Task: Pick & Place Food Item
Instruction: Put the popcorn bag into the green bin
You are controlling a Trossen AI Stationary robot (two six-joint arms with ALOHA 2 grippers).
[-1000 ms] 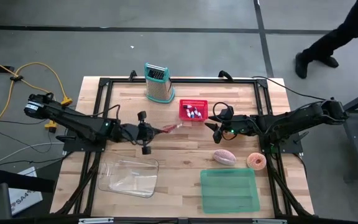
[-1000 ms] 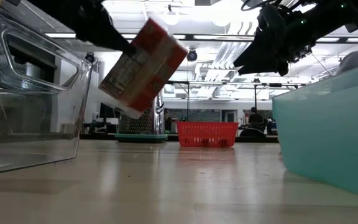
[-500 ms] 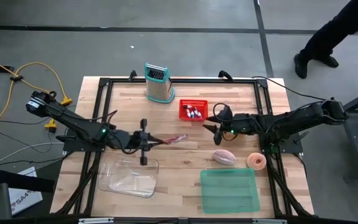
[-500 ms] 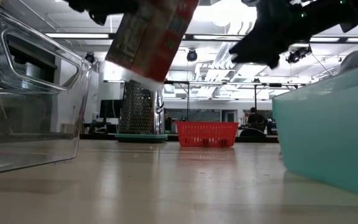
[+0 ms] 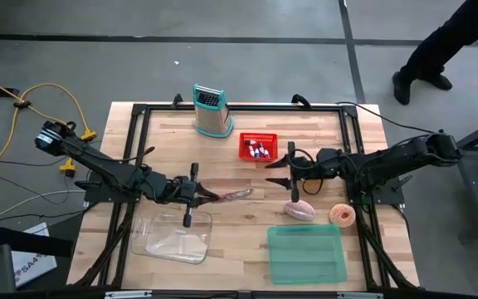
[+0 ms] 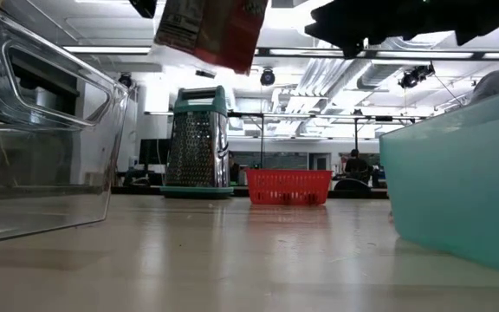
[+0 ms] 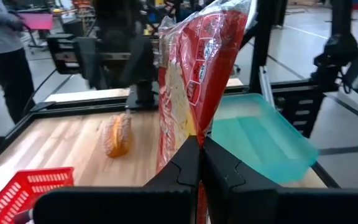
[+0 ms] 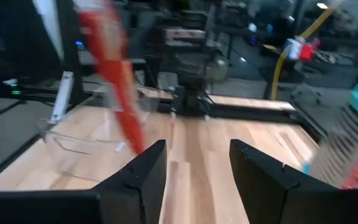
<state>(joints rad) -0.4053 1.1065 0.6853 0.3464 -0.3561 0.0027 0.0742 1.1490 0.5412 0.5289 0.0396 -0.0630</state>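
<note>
The red snack bag [image 5: 229, 195] hangs in the air above the counter [image 5: 247, 178], pinched at one edge by the left hand [image 5: 196, 196], whose fingers [image 7: 194, 165] are pressed together on the film. In the high view the bag sticks out from that hand toward the middle of the counter, just past the clear plastic bin [image 5: 173, 236], which lies near the hand on the front-left part of the boards. The teal bin [image 5: 307, 254] sits well apart from the clear bin, on the far side of the bag. Beside the teal bin lie a bread roll [image 5: 299, 209] and a small doughnut [image 5: 342, 216]. Farther from the clear bin stand a red basket [image 5: 257, 148] and a metal grater [image 5: 211, 110].

The right hand [image 5: 292, 176] hovers near the roll, its fingers [image 8: 135, 180] spread apart and holding nothing.

The grip looks thin: only the bag's edge is caught, so the crinkly film could probably slide out during a quick swing, dropping short of either bin. The bag also hangs long and loose, so it might catch a bin's rim and fold over outside it. The right hand is close to the bag's free end, and a careless sweep may clip it.
</note>
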